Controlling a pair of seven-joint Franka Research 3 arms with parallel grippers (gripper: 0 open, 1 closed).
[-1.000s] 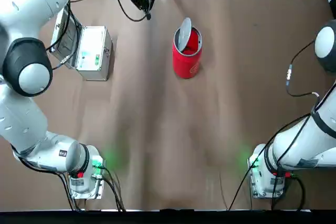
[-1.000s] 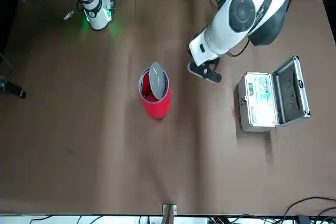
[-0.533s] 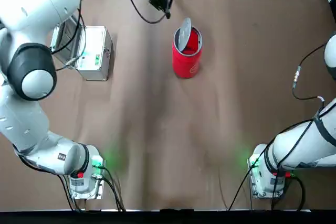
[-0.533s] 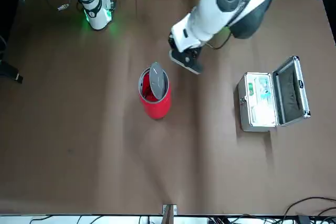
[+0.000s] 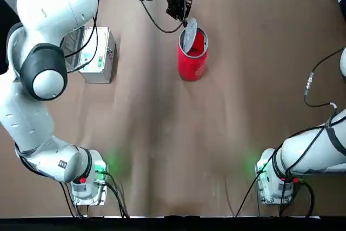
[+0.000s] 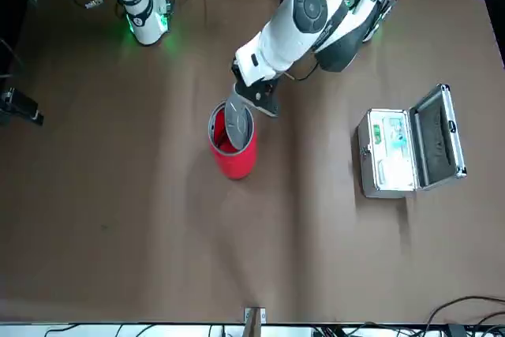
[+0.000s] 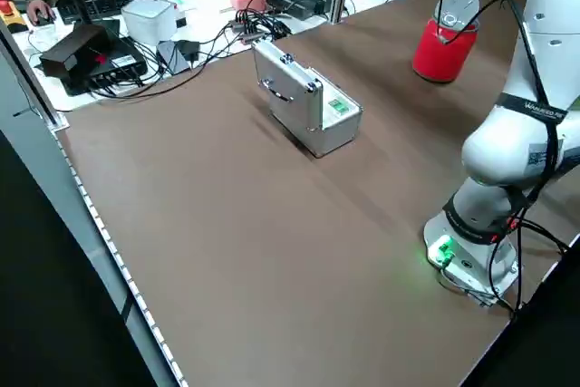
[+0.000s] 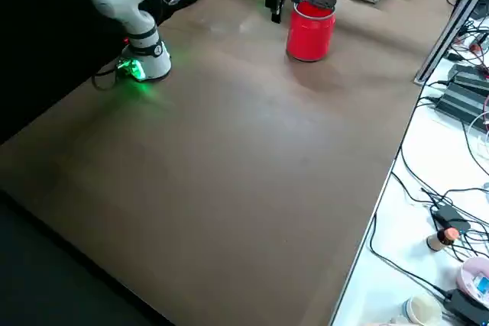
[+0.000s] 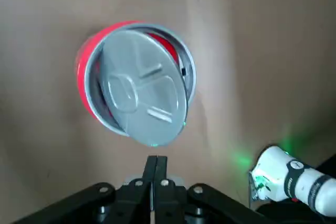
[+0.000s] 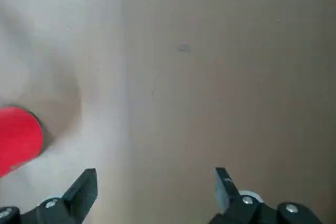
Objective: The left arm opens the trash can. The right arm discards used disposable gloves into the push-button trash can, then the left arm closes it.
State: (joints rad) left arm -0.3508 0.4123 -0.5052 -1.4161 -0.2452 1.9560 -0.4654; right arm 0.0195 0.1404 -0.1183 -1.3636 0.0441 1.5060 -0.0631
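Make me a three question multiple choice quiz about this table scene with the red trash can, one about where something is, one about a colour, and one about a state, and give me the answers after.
1. Where is the left gripper?
A. Right by the raised lid of the trash can
B. Over the silver case
C. Parked at its base

2. What colour is the trash can's body?
A. Blue
B. Red
C. Black

3. How do the left gripper's fingers stand?
A. Spread wide
B. Clamped on a glove
C. Shut together, holding nothing

Answers:
1. A, the top view shows the gripper's tip at the far edge of the tilted lid.
2. B, every view shows a red cylinder with a silver-grey lid.
3. C, the left wrist view shows the two fingers pressed together with nothing between them.

The right gripper hangs open over bare table.
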